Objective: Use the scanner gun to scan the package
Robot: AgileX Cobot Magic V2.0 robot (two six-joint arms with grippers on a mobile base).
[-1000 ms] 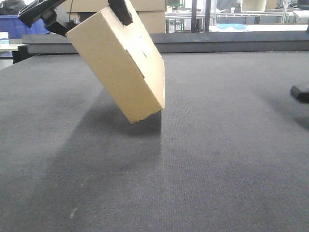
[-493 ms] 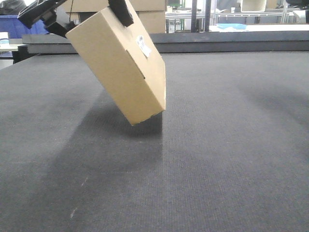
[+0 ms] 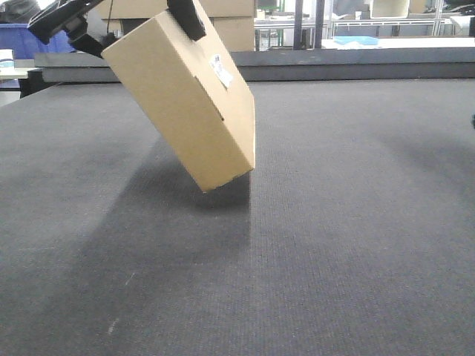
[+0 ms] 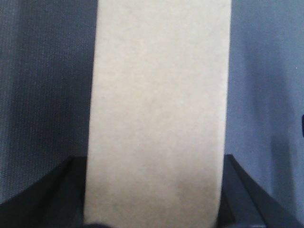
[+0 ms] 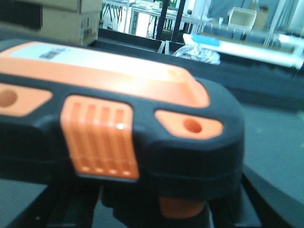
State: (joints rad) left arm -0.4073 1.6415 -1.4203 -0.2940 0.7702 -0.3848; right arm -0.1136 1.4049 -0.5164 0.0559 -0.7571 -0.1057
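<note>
Looks like the line-up step, right before the actual scan. Got the package (image 3: 182, 111) clamped by its top end in the left gripper (image 3: 137, 30), up at the far left of the grey mat (image 3: 356, 245). Tipped over hard, low corner right down at the mat; can't tell whether touching or just clear. Showing the little white label (image 3: 220, 70) high on the face turned to the right, so presumably open to a read from that side.

Filling the right wrist view with the scanner gun (image 5: 118, 133), orange and black. Clenched in the right gripper (image 5: 152, 213), judging by the dark fingers (image 5: 266, 199) either side of it. No clear sight of it in the front view, so probably well off to the right.

Next up, presumably: swing the scanner head in from the right, aim at that label, hold the box steady, squeeze the trigger. Worth watching the angle to avoid a missed read off that tilted face.
</note>
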